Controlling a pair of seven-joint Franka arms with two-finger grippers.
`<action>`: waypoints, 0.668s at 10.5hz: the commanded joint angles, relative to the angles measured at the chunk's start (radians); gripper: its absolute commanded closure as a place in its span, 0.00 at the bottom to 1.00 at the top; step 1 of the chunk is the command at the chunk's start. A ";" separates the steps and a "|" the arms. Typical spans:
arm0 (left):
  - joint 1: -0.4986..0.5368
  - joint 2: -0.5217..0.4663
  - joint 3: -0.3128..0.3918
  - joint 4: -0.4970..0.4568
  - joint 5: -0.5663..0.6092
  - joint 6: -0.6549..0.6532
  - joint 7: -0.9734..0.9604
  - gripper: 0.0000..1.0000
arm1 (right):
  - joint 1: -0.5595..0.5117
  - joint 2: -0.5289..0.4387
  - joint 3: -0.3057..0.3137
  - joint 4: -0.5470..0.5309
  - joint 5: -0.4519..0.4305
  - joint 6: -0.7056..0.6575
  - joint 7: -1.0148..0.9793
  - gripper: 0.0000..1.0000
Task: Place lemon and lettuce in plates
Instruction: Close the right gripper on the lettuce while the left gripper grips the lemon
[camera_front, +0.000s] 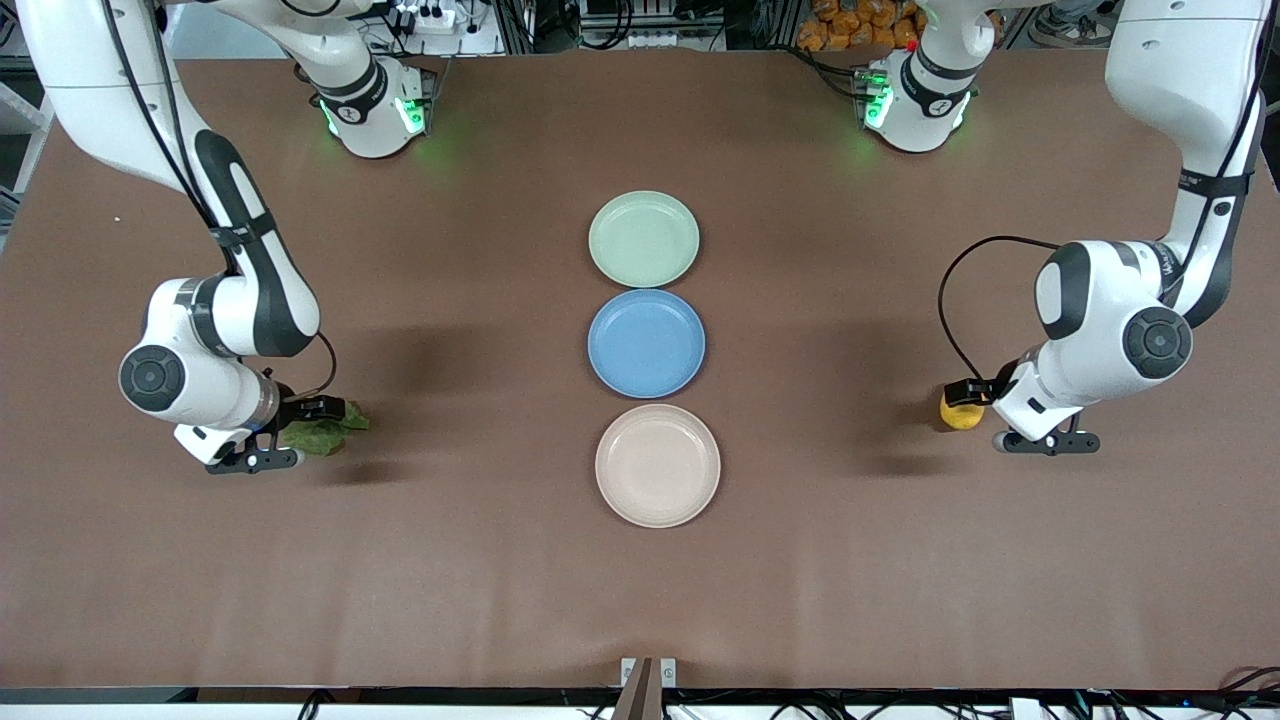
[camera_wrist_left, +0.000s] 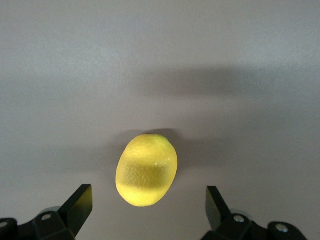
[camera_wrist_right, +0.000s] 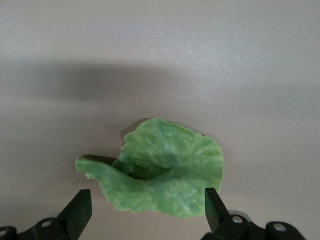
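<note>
On brown table (camera_front: 500, 560), lemon (camera_wrist_left: 146, 170) and lettuce (camera_wrist_right: 160, 167) lie between wide-open left tool (camera_wrist_left: 148, 207) and right tool (camera_wrist_right: 147, 210), seemingly ungripped.

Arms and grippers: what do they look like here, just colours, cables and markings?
Both arms have glossy white shells with black joint bands and round dark grey joint caps. Loose black cables run to the wrists. The bases glow green. The left gripper and right gripper have black, wedge-shaped fingertips.

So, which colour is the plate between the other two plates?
Blue: the middle plate shows best in the front view.
</note>
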 joint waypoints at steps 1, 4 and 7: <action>0.011 0.022 -0.001 -0.011 0.023 0.027 0.047 0.00 | -0.004 -0.012 0.006 -0.066 -0.018 0.096 -0.049 0.00; 0.021 0.044 -0.001 -0.011 0.022 0.046 0.092 0.00 | 0.009 -0.014 0.006 -0.100 -0.021 0.136 -0.054 0.00; 0.021 0.064 -0.001 -0.048 0.023 0.111 0.092 0.00 | 0.009 -0.014 0.005 -0.113 -0.035 0.149 -0.059 0.00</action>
